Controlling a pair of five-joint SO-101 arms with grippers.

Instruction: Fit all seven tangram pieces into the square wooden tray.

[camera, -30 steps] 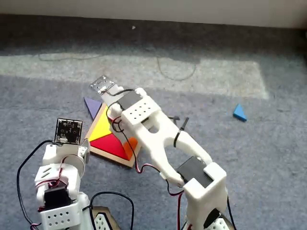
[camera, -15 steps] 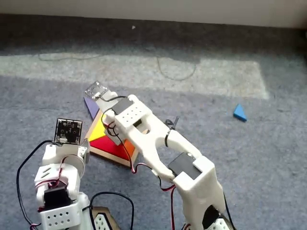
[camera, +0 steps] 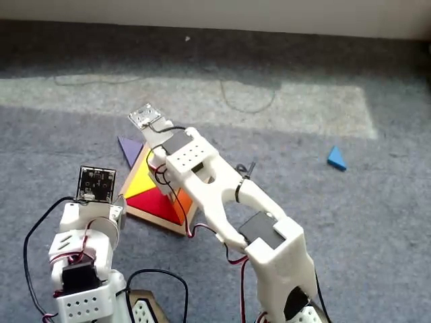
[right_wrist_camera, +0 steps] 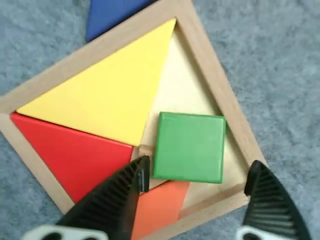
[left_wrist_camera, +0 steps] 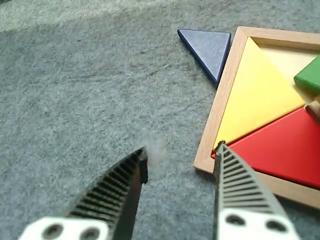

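The square wooden tray (right_wrist_camera: 200, 46) lies on grey carpet and holds a big yellow triangle (right_wrist_camera: 107, 97), a big red triangle (right_wrist_camera: 75, 152), an orange piece (right_wrist_camera: 160, 205) and a green square (right_wrist_camera: 189, 146). The green square rests loosely over the tray's bare corner. My right gripper (right_wrist_camera: 195, 172) hangs open just above, one finger on each side of the square. In the high view the right arm (camera: 192, 158) covers much of the tray (camera: 145, 217). My left gripper (left_wrist_camera: 181, 152) is open low over the carpet by the tray's corner (left_wrist_camera: 205, 162). A dark blue triangle (left_wrist_camera: 207, 45) lies outside the frame.
A small blue triangle (camera: 337, 159) lies alone on the carpet far to the right. The dark triangle (camera: 130, 149) sits at the tray's far-left edge. The left arm's base (camera: 81, 269) stands at the near left. A thin cable (camera: 246, 101) loops on the carpet beyond.
The right arm swung a little left and nearer over the tray, then returned farther out. The left arm has stayed still.
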